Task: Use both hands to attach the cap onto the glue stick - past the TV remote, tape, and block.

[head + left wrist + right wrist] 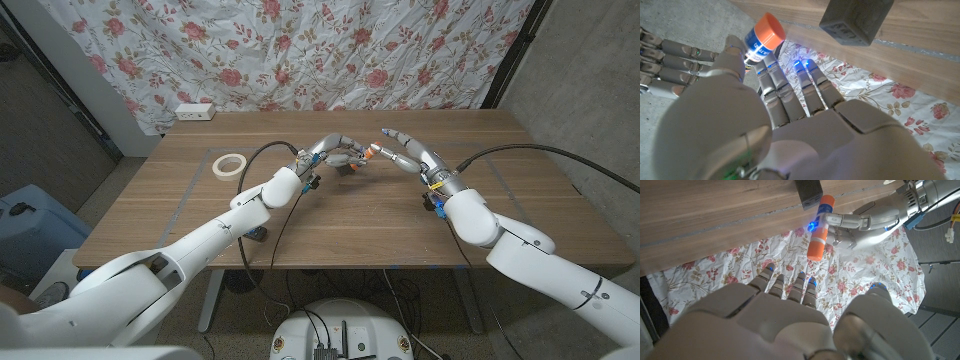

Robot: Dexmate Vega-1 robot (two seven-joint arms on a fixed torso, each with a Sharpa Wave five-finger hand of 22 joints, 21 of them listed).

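My left hand (335,152) holds the glue stick (369,153) above the middle of the table, pinched between thumb and fingers (855,222). The stick (820,227) is white and blue with orange at both ends; the orange cap (767,30) sits on its end. My right hand (408,152) hovers just to the right with its fingers (670,60) stretched toward the stick, a small gap away and holding nothing. A dark block (855,20) stands on the table under the two hands.
A white tape roll (230,164) lies on the table's left part. A white power strip (195,113) sits at the far left corner. A floral cloth (330,50) hangs behind the wooden table (500,210). Cables trail from both wrists.
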